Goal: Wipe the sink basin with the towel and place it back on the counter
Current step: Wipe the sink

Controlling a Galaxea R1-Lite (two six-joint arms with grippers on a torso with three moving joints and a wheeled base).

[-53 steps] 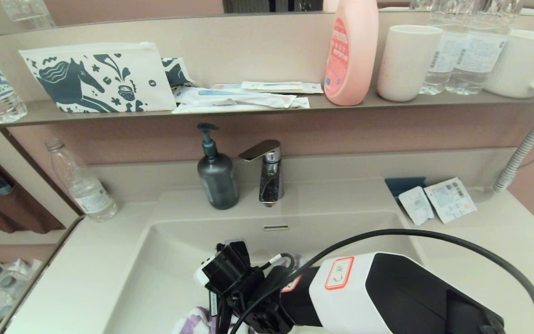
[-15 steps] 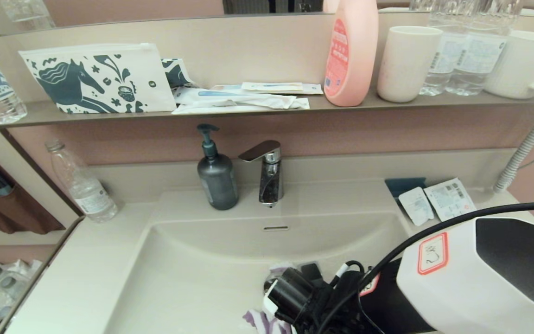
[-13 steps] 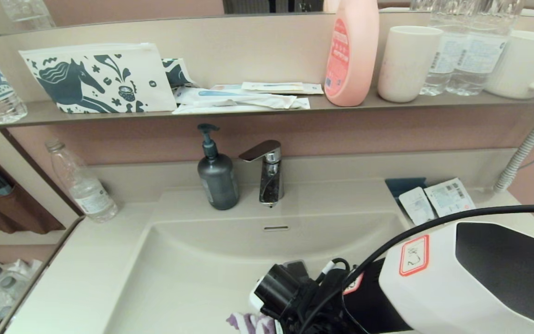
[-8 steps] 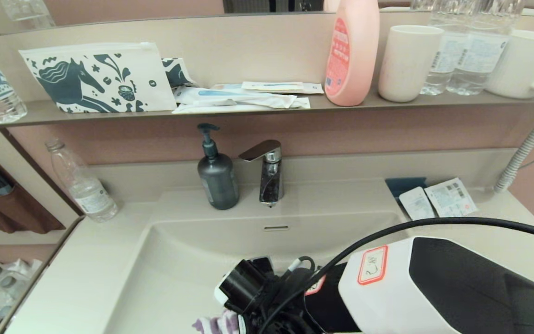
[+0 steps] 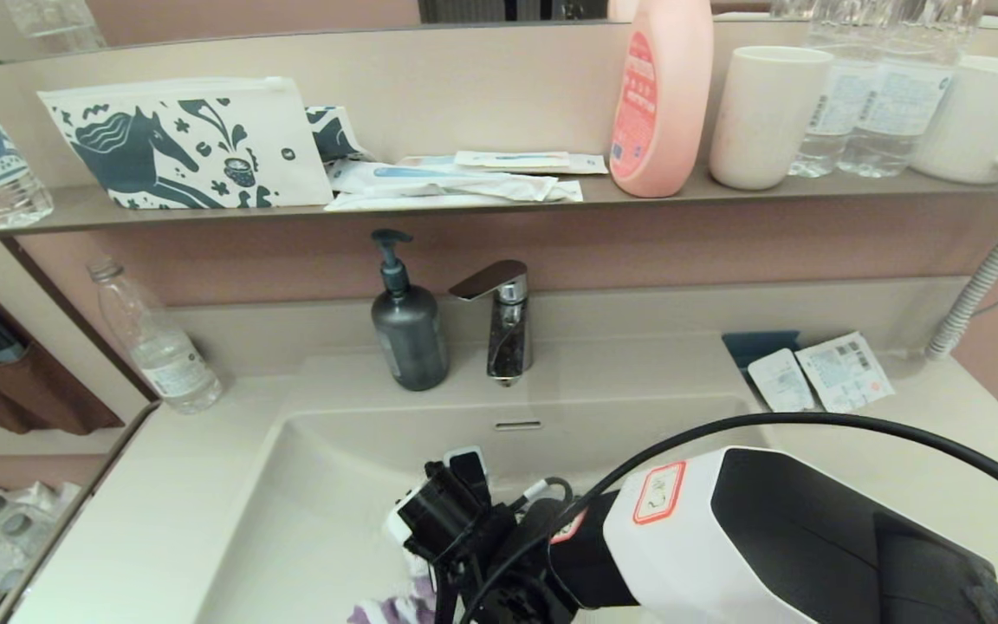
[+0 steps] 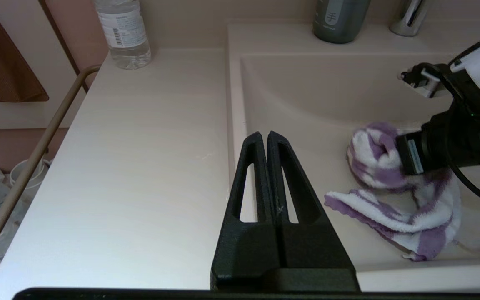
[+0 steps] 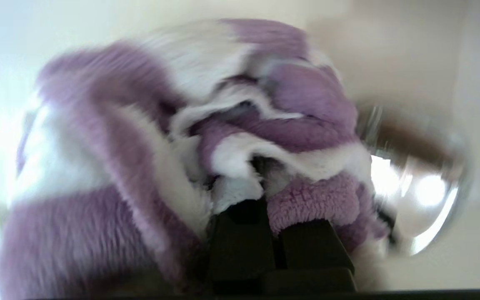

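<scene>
**Towel down in the basin**

I'm over a cream counter point(image 5: 161, 511) under a cluttered shelf point(image 5: 464, 204), faucet point(image 5: 503, 325) behind the sink basin point(image 6: 319, 96). My right gripper point(image 7: 271, 216) is clamped on the purple-and-white striped towel point(image 6: 394, 187), bunched on the basin floor beside the chrome drain plug point(image 7: 419, 183). From the head camera my arm hides most of it. My left gripper point(image 6: 267, 143) hovers pinched together at the basin's edge.

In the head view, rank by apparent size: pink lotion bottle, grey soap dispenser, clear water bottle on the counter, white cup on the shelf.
1. pink lotion bottle, top cropped
2. white cup
3. grey soap dispenser and clear water bottle: too close to rank
</scene>
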